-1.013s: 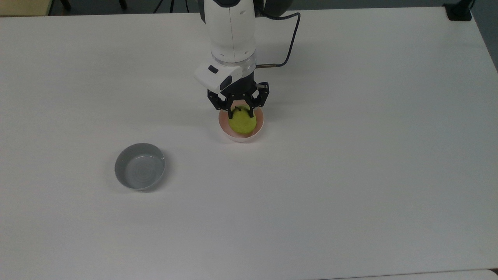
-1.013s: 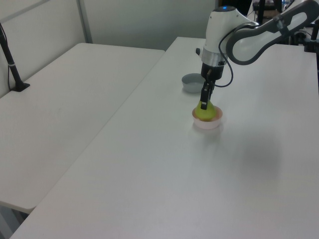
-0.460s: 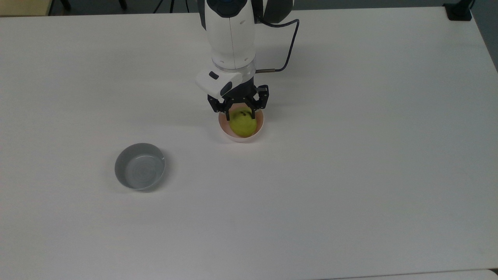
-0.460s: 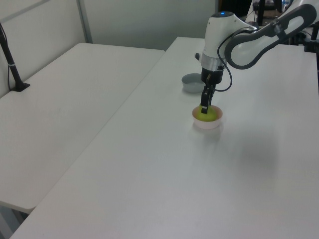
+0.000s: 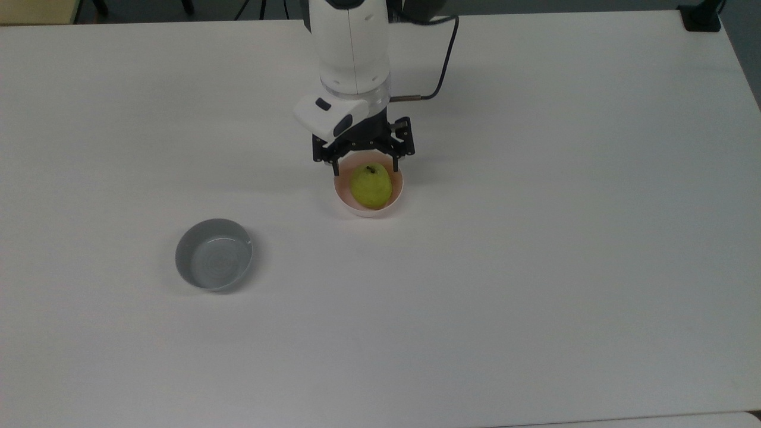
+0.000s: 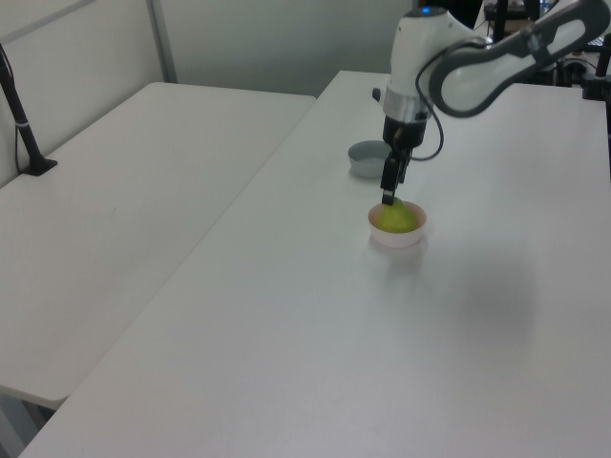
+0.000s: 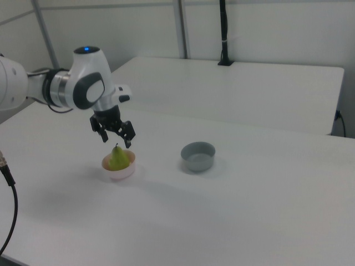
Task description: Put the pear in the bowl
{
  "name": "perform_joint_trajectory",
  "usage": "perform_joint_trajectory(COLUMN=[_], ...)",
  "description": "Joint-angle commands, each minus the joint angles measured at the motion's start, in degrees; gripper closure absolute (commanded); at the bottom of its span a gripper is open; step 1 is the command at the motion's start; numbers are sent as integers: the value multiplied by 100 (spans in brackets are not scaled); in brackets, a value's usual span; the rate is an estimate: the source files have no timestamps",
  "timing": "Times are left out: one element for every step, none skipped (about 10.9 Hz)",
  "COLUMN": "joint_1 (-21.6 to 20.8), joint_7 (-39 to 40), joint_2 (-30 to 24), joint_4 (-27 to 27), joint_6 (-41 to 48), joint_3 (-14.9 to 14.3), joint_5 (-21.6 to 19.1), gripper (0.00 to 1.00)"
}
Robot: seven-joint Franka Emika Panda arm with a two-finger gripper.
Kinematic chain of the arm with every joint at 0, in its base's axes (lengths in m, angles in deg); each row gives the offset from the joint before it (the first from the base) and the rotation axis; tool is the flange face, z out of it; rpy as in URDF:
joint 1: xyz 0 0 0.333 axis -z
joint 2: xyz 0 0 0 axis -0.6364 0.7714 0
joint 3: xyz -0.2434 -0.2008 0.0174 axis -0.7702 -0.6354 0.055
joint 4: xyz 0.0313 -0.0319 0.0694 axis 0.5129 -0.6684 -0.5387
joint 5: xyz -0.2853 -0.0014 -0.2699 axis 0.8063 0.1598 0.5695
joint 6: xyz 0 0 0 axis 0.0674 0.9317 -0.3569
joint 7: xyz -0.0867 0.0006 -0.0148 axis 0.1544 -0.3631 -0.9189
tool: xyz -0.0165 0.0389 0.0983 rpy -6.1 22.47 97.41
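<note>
A: Where is the pear [image 5: 371,185]?

B: It sits inside the pale pink bowl [image 5: 396,197], stem end up. In the top view the dark stem points toward 12 o'clock, and the fruit takes up most of the bowl's inside. In the right view the pear [image 7: 117,158] stands higher than the bowl's [image 7: 119,174] rim.

A: And the tool [image 5: 364,167]?

B: Released. Its two fingers are spread wide, one on each side of the bowl's 12 o'clock edge in the top view, and neither touches the fruit. In the right view the tool [image 7: 115,139] hangs just above the pear's stem, with a gap between them. In the left view the tool [image 6: 388,197] is just over the pear [image 6: 395,218] and the bowl [image 6: 397,236].

A: Anything else on the desk [image 5: 535,238]?

B: A grey bowl [image 5: 214,254], upright, at about 8 o'clock from the pink bowl in the top view and well apart from it. In the right view the grey bowl [image 7: 198,156] stands at 3 o'clock of the pink one. A dark cable [image 5: 443,65] runs from the arm's wrist.
</note>
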Motion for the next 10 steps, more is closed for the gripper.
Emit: perform_joint_trajectory(joint_1=[95, 191, 314, 489, 639, 727, 807, 825, 764, 659], joint_7=[-87, -87, -96, -96, -61, -26, -25, -17, -8, 53], joint_2=[-463, -604, -762, -1025, -1271, -1421, -1553, -1694, -1713, -1669], joint_4=[536, 729, 887, 924, 924, 924, 924, 915, 889, 880], joint_6=[1229, 1572, 1871, 2109, 2329, 2601, 2752, 2797, 2780, 2693], joint_3=[-45, -45, -54, -45, -45, -71, -106, -133, -220, -299], joint_5=[288, 307, 307, 298, 289, 281, 254, 245, 245, 245], gripper=[0, 0, 0, 0, 0, 0, 0, 0, 0, 0])
